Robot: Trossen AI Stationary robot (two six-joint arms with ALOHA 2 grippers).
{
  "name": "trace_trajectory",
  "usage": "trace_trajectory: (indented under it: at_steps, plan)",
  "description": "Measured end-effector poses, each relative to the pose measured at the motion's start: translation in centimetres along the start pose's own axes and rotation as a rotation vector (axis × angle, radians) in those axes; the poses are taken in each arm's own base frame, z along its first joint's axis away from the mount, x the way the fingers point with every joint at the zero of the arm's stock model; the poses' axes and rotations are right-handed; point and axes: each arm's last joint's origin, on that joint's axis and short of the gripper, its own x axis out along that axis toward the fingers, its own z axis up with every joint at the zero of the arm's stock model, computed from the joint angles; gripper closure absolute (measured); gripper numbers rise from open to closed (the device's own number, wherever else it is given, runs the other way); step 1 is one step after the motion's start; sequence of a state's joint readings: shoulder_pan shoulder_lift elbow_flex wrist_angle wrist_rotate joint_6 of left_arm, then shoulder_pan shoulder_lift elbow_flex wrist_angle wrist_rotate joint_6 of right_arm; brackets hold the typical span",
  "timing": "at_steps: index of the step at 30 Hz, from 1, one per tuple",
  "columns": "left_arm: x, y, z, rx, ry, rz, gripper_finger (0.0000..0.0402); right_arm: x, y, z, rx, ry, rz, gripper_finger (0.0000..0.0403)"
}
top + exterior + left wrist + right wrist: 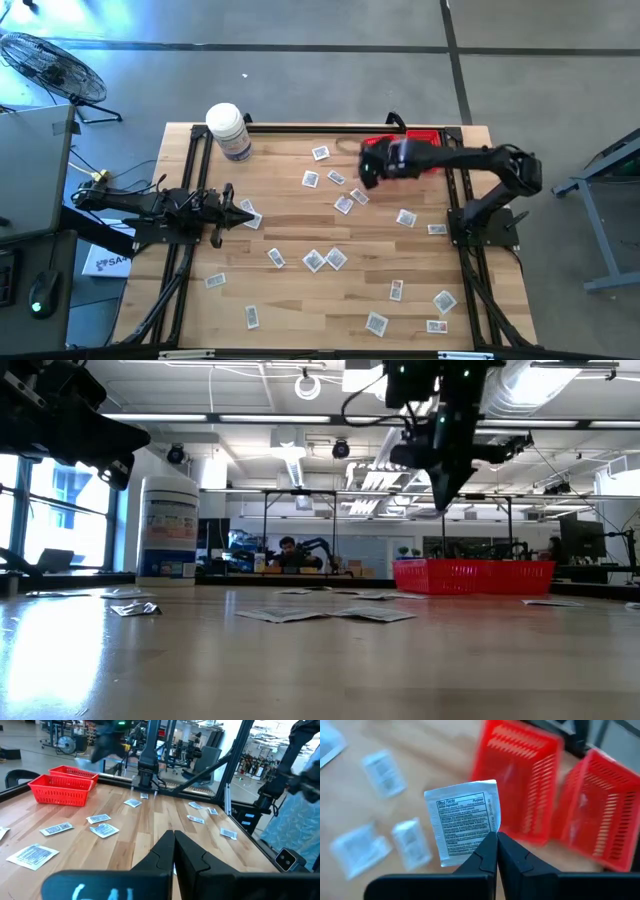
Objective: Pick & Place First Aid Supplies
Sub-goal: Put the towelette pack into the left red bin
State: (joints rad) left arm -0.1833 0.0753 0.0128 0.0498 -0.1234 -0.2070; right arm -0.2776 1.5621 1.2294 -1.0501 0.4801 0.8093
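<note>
1. Fingers of the right gripper (496,851) are clenched on the lower edge of one white packet (465,822), which stands upright between their tips with its printed "Drug Facts" panel facing the wrist camera.
2. Seen from above, the right gripper (372,166) hangs over the table near its far edge, just beside the red mesh baskets (425,140) that sit at the far edge toward the right corner.
3. From table height the same gripper (445,485) is lifted well clear of the wood, above the red baskets (475,575).
4. Both baskets (520,775) show side by side beyond the held packet in the right wrist view, with loose packets (382,772) lying on the wood beside them.
5. Left gripper (240,210) has its fingers pressed together with nothing between them; it is raised above the table by the table's left edge, pointing toward the middle.
6. Its closed fingers (192,857) face across the table toward the scattered packets (105,830) and the baskets (62,787).
7. Many more flat packets (325,260) lie spread over the wooden table (290,300), from the near edge through the middle to the far edge.
8. A white bottle with a purple label (229,130) stands at the far left corner.
</note>
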Motion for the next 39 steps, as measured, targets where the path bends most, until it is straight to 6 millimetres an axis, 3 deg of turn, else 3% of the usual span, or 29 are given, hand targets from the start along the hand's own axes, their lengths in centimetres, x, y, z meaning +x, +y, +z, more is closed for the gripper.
trace_trajectory:
  at_steps: [7,11,16,20,25,32,35,39]
  plan:
    - [0.0,0.0,0.0,0.000,0.000,0.000,0.0401,5.6,-3.5,2.3,0.154,-0.007,-0.008,0.0402]
    - [0.0,0.0,0.0,0.000,0.000,0.000,0.0401,8.0,-3.0,3.0,0.155,-0.031,0.060,0.0402]
    - [0.0,0.0,0.0,0.000,0.000,0.000,0.0401,10.2,-2.4,2.7,0.073,0.093,-0.076,0.0402]
    - [0.0,0.0,0.0,0.000,0.000,0.000,0.0401,11.3,-1.8,2.7,0.053,0.122,-0.063,0.0402]
    - [0.0,0.0,0.0,0.000,0.000,0.000,0.0401,11.6,-1.6,2.7,0.040,0.132,-0.032,0.0389]
    - [0.0,0.0,0.0,0.000,0.000,0.000,0.0401,11.6,-2.1,3.0,0.014,0.145,-0.036,0.0336]
    - [0.0,0.0,0.0,0.000,0.000,0.000,0.0401,10.1,-2.3,3.6,-0.015,0.134,-0.042,0.0319]
    - [0.0,0.0,0.0,0.000,0.000,0.000,0.0401,6.4,-2.0,4.1,-0.048,0.100,-0.027,0.0312]
